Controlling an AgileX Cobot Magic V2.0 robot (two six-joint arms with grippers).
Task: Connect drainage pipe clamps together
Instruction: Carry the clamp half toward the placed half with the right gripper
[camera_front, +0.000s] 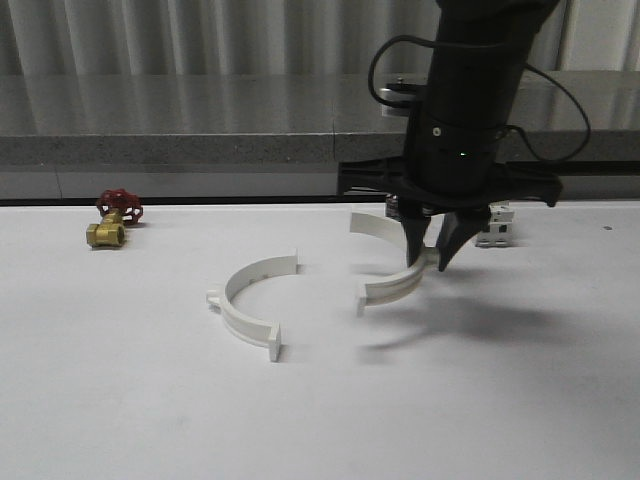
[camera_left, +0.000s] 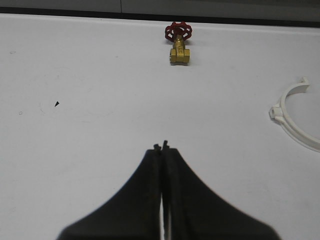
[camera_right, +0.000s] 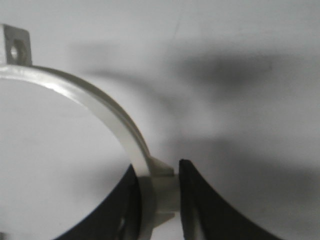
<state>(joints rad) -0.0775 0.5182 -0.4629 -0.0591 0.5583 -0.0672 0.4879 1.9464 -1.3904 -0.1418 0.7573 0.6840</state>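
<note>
1. right claw (camera_front: 428, 256) pinches the right clamp (camera_front: 392, 285) at its mid boss, lifted off the bench (camera_front: 120, 400).
2. left claw (camera_left: 162, 147) is pressed together, holding nothing.
3. left clamp (camera_front: 248, 303) lies on the bench nearby.
4. risk: the thin grip lets the half-ring swivel, so tabs miss.

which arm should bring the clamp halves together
Right. Its gripper is shut on the right half, lifted beside the left half. The left gripper is shut and empty.
</note>
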